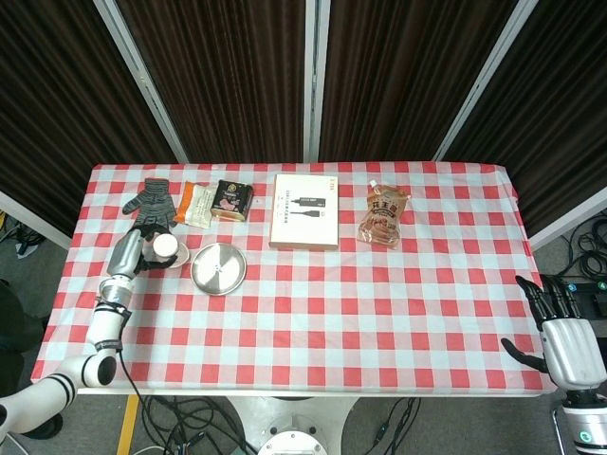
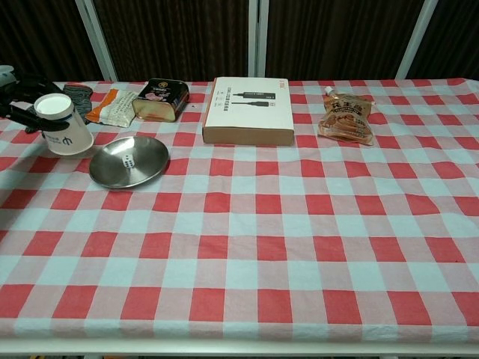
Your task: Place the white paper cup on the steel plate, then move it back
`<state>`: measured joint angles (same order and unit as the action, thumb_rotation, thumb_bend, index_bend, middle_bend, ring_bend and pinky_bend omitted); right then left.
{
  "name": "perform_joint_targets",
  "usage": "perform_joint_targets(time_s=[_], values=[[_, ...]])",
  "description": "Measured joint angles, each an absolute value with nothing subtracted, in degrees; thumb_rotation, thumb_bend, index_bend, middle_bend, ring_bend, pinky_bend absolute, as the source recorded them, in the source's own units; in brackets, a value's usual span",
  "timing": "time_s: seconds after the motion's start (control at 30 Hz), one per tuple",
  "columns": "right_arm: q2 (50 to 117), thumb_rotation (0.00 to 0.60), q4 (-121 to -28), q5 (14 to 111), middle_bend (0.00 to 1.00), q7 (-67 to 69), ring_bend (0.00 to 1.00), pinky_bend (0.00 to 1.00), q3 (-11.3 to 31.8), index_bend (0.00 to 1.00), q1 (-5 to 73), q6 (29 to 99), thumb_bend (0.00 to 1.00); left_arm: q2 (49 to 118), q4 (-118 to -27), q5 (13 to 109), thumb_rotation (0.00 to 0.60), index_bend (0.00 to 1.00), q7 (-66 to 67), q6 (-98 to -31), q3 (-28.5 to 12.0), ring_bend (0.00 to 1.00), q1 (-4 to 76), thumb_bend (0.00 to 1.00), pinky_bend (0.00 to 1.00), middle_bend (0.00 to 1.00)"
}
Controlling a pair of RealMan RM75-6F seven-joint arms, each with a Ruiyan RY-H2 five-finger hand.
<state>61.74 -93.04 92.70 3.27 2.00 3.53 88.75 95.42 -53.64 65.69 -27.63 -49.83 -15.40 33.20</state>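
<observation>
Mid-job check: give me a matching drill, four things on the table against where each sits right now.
Things:
1. cup
2. plate
3. white box
4. pouch

Places:
A. far side, right of the white box
B. just right of the cup
C. held by the left hand, left of the plate
D. far side, mid-table

Pairs: 1-C, 2-B, 3-D, 4-A

One white paper cup (image 2: 63, 129), one steel plate (image 2: 129, 161), one work glove (image 1: 150, 203), one snack packet (image 2: 111, 108), one tin (image 2: 159, 99), one white box (image 2: 247, 111), one pouch (image 2: 345, 115).
</observation>
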Motion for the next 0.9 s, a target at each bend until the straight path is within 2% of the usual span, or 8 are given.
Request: perform_joint_targets(time_s=[0.13,0.23,0.4,0.6,0.73,0.9], values=[[61.7,0.6,-93.1,92.7,0.15,3.1,0.0,0.07,2.2,0.0,3.7,88.7,0.08,97.1,-50.2,64.9,0.6,0.22,-26.8,-46.8,-15.3,0.11,33.7,0.2,0.11,0.15],[61.3,0.6,-93.1,92.6,0.15,3.1,0.0,0.07,2.2,0.0,3.7,88.7,0.08,97.6,-49.5,65.6,0.6,0.17,-26.2,-49.3,-15.3,0.08,33.4,0.19,0.11,0.11],[60.5,0.6,-92.2,91.6,0.14,4.9,0.0,0.07,2.2,0.0,3.8,87.8,0.08,94.9,-52.3,68.5,0.6,0.17,-24.7,-58.7,-14.3,0.08,30.4,0.18,0.1,0.11],[60.3,0.6,-88.6,90.4,0.12,8.8,0.0,0.07,2.4,0.0,4.0,86.8,0.12,84.1,-63.1,71.6,0.6,0.17,-15.8,-70.1,-11.0,0.08,22.9,0.17,0.09,0.11],[60.9,0.6,-86.5,91.2,0.12,12.9,0.0,0.07,2.1,0.0,4.1,87.0,0.14,77.6,-70.2,73.1,0.6,0.17,-7.5,-77.4,-7.6,0.08,16.3,0.17,0.09,0.11],[61.8,0.6,-85.5,93.9,0.11,17.2,0.0,0.07,0.9,0.0,3.9,88.1,0.15,73.6,-79.2,75.4,0.6,0.19,-4.0,-83.8,-3.1,0.08,8.9,0.17,0.08,0.11]])
